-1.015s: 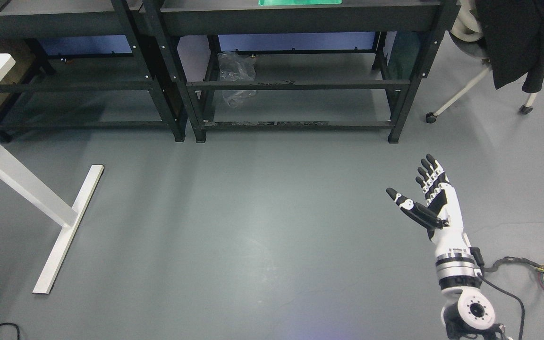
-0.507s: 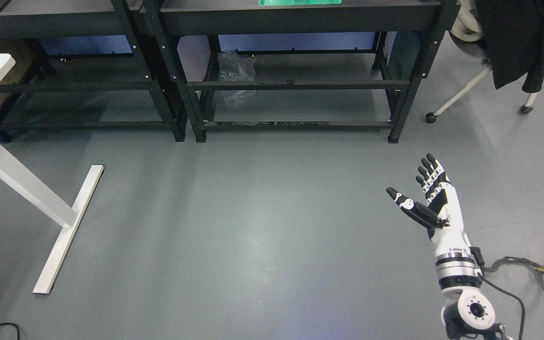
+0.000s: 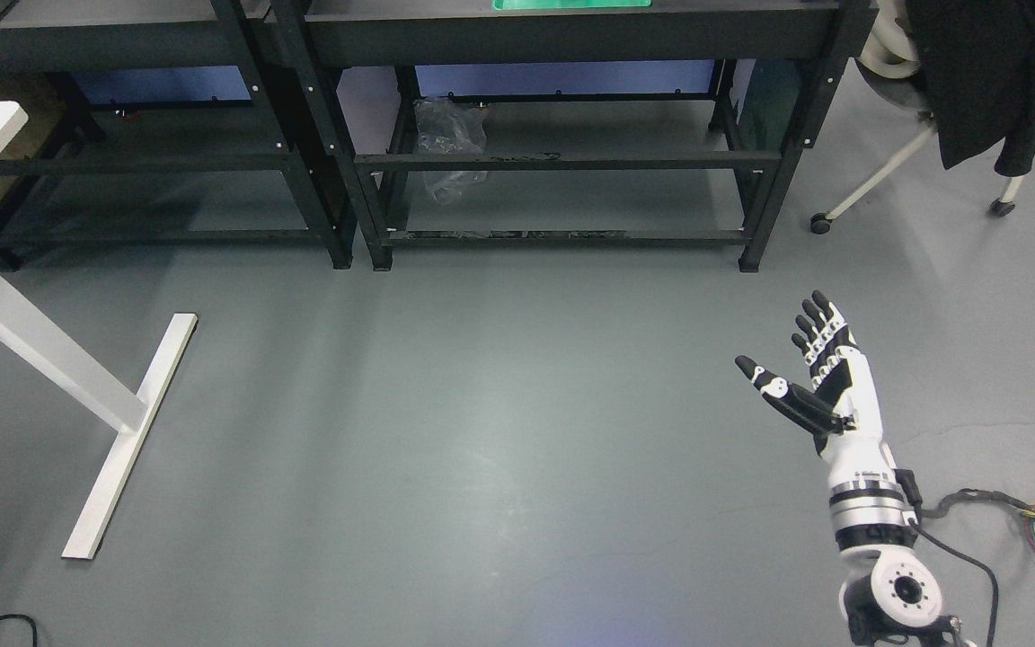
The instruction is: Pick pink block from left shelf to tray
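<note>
Frankly, the pink block is nowhere in my view: the top of the left shelf [image 3: 104,36] is cut off by the upper edge of the picture, and the lower levels I can see through its black frame hold no pink thing, so I cannot say which way the block points or how its long axis lies. Beside the left shelf, to its right, stands a second black shelf [image 3: 571,36], and on its top a strip of green tray [image 3: 571,4] just shows at the picture's edge. Almost nothing has changed over the last second: my right hand [image 3: 818,377] hangs where it was, low and well to the right of the left shelf, over bare grey floor [image 3: 482,404], fingers stretched out and spread, thumb held apart, holding nothing; the shelves and the white table leg [image 3: 127,431] in front of the left shelf sit as they did. My left arm does not show. I judge the task barely begun: the reach has not started, and I would need to look higher and come nearer the left shelf before choosing a grasp. A crumpled clear bag [image 3: 450,144] lies on the lower level just right of the left shelf.
</note>
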